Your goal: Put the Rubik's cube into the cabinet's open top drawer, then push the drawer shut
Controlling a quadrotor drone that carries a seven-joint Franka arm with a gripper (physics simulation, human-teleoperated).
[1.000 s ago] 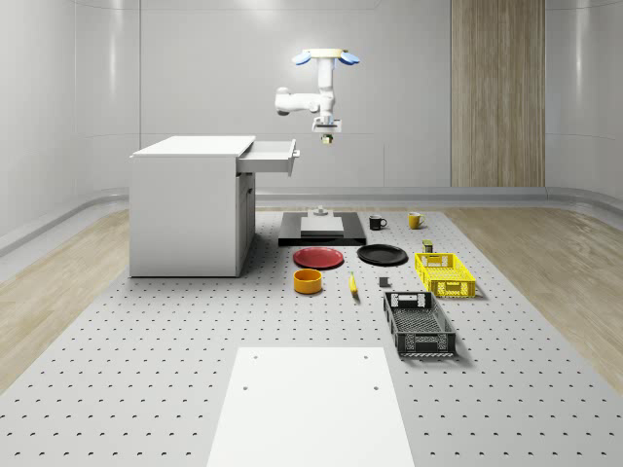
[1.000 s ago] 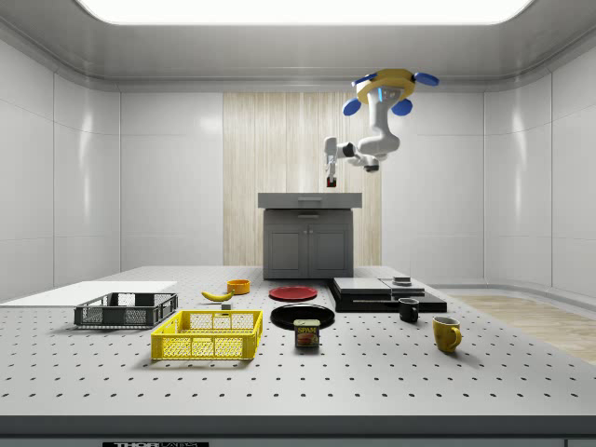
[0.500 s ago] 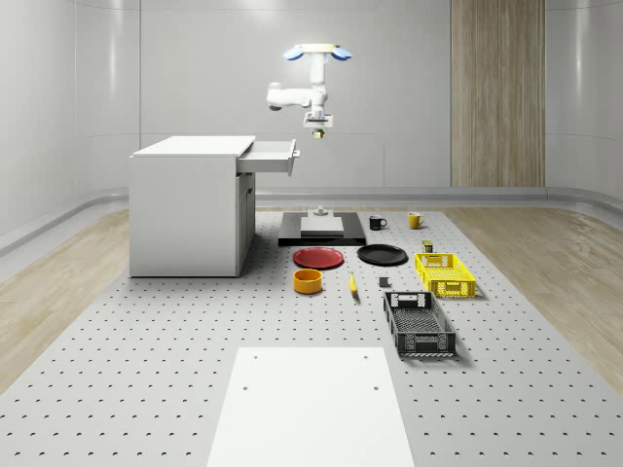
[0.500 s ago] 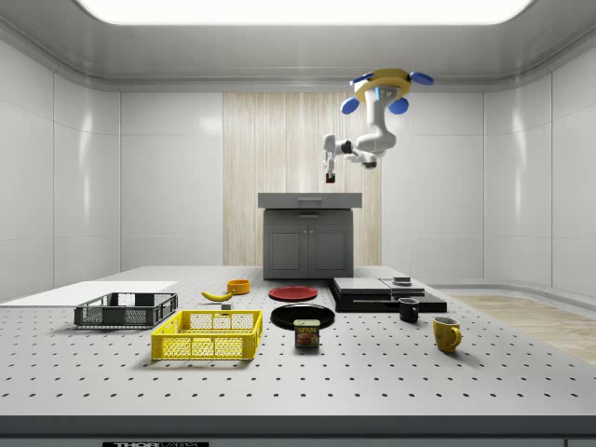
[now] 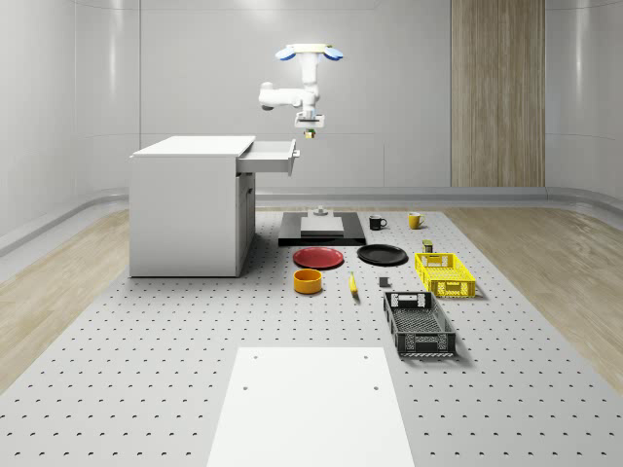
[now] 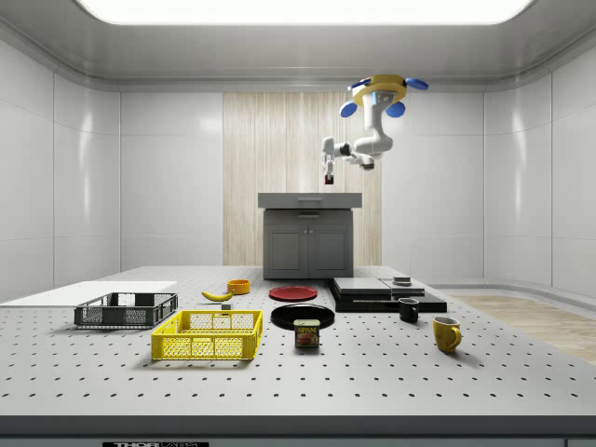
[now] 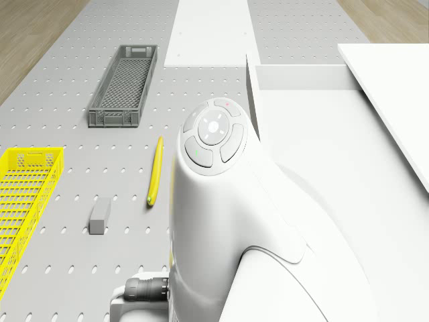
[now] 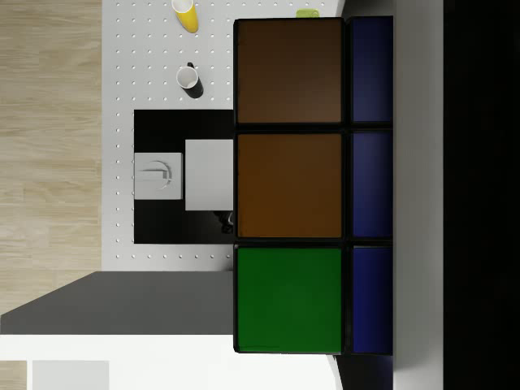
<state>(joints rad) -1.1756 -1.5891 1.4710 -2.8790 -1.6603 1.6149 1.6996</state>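
Note:
The Rubik's cube [image 8: 288, 187] shows brown, green and blue squares close up in the wrist view. My gripper [image 5: 308, 132] is shut on it and points down. It hangs a little above the open top drawer [image 5: 272, 153] of the white cabinet [image 5: 187, 209], just past the drawer's front edge toward the whole-scene view's right. The drone [image 5: 308, 51] hovers high above that spot. In the side view the gripper [image 6: 328, 177] holds the cube [image 6: 328, 181] above the cabinet [image 6: 309, 244]. The drone view looks past the arm into the drawer [image 7: 295, 77].
On the table beside the cabinet lie a black platform [image 5: 321, 230], a red plate [image 5: 318, 257], a black plate [image 5: 382, 255], an orange bowl [image 5: 308, 281], a banana [image 5: 352, 284], a yellow crate [image 5: 444, 273], a dark crate [image 5: 419, 323] and two mugs [image 5: 378, 222].
The drone, arm and held cube have moved toward the whole-scene view's left and slightly up, closer to the drawer's front edge. The drawer stays open.

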